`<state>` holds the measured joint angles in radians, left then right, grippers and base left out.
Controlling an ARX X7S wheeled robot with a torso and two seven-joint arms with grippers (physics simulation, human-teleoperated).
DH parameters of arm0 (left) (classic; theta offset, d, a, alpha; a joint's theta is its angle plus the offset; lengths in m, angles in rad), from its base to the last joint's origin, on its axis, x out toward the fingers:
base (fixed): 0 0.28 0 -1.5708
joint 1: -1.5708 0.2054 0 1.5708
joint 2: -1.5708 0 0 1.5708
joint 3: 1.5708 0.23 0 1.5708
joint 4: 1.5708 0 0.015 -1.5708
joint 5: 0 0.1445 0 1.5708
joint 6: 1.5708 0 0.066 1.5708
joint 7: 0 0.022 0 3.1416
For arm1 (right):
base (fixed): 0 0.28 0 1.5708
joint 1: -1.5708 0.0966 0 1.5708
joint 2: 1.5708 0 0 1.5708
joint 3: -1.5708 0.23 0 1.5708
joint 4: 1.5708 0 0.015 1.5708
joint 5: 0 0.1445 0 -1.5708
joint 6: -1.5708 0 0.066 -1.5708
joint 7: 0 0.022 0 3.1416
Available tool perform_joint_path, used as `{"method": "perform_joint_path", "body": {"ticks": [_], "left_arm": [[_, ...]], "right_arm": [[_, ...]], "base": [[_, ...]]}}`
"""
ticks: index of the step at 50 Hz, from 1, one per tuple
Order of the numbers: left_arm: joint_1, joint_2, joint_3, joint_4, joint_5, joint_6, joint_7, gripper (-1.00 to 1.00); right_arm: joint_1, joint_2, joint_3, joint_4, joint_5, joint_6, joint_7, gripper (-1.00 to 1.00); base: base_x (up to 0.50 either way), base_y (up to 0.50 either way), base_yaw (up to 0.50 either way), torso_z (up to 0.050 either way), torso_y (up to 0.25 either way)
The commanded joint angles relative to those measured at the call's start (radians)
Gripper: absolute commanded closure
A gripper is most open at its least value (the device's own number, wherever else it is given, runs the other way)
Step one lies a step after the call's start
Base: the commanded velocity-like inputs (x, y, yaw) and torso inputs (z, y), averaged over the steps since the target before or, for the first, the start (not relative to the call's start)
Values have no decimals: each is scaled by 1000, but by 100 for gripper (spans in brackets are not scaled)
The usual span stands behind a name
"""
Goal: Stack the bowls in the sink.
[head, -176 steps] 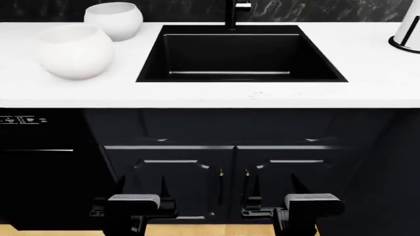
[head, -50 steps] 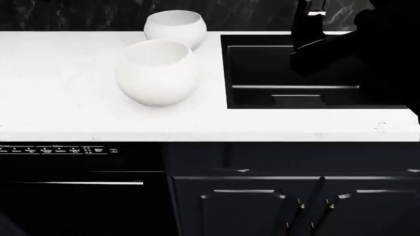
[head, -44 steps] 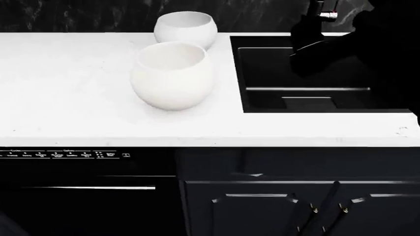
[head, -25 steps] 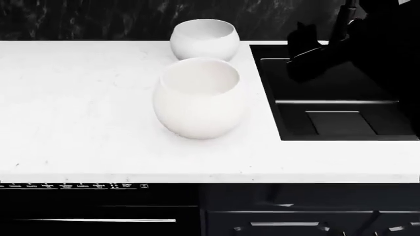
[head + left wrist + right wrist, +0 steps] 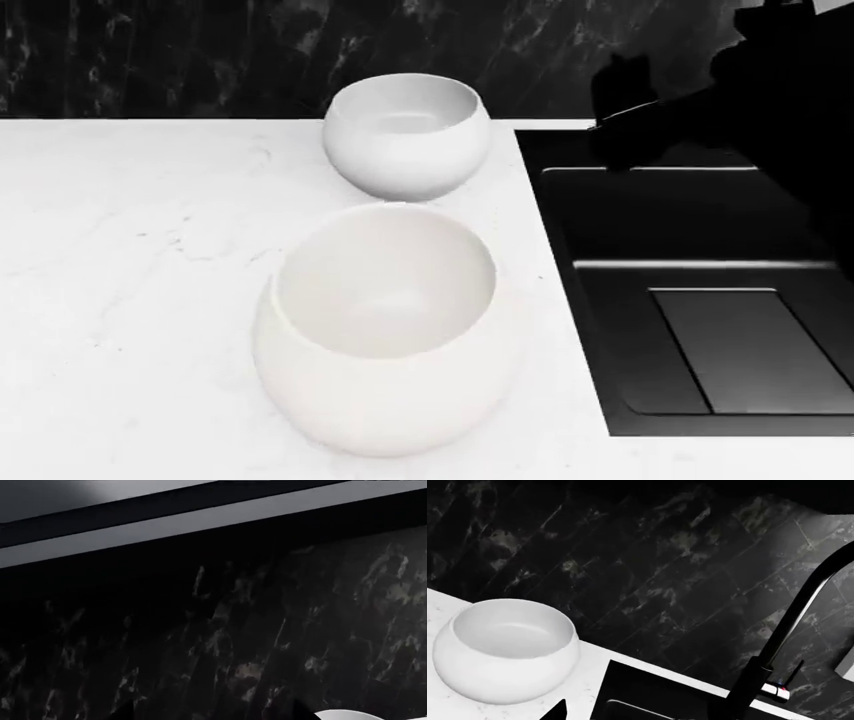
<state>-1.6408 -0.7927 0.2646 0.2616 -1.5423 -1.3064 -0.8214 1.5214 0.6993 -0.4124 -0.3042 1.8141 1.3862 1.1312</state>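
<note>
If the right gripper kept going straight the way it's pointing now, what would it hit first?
Probably the dark marble backsplash behind the counter, which fills the middle of the right wrist view. The smaller white bowl and the faucet sit to either side; depth is unclear.

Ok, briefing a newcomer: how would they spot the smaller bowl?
Find the black sink. On the white countertop left of it stand two bowls; the smaller bowl is the farther one, by the dark wall, behind the wider cream bowl.
</note>
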Motion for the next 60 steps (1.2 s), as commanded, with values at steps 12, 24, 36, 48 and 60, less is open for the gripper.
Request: {"method": "perform_joint_path", "body": {"ticks": [12, 24, 36, 48, 60], "left_arm": [[-18, -1, 15, -3, -19, 4, -12, -100], [-28, -11, 23, -8, -9, 7, 1, -100], [-45, -9, 29, -11, -33, 5, -23, -100], [-25, -23, 28, -4, -24, 22, -7, -100], [-24, -26, 29, -2, -36, 29, -19, -100]], "right_arm": [[-19, 17, -17, -2, 20, -35, 7, -100], [-30, 21, -18, -3, 24, -55, -6, -100], [93, 8, -59, 57, 90, -61, 88, -100], [195, -217, -142, 295, -187, -128, -139, -100], [198, -329, -189, 469, -386, -277, -268, -100]], "base": [[500, -158, 0, 0, 2], [501, -185, 0, 0, 1], [235, -77, 0, 0, 0], [0, 0, 0, 0, 0], [0, 0, 0, 0, 0]]}}
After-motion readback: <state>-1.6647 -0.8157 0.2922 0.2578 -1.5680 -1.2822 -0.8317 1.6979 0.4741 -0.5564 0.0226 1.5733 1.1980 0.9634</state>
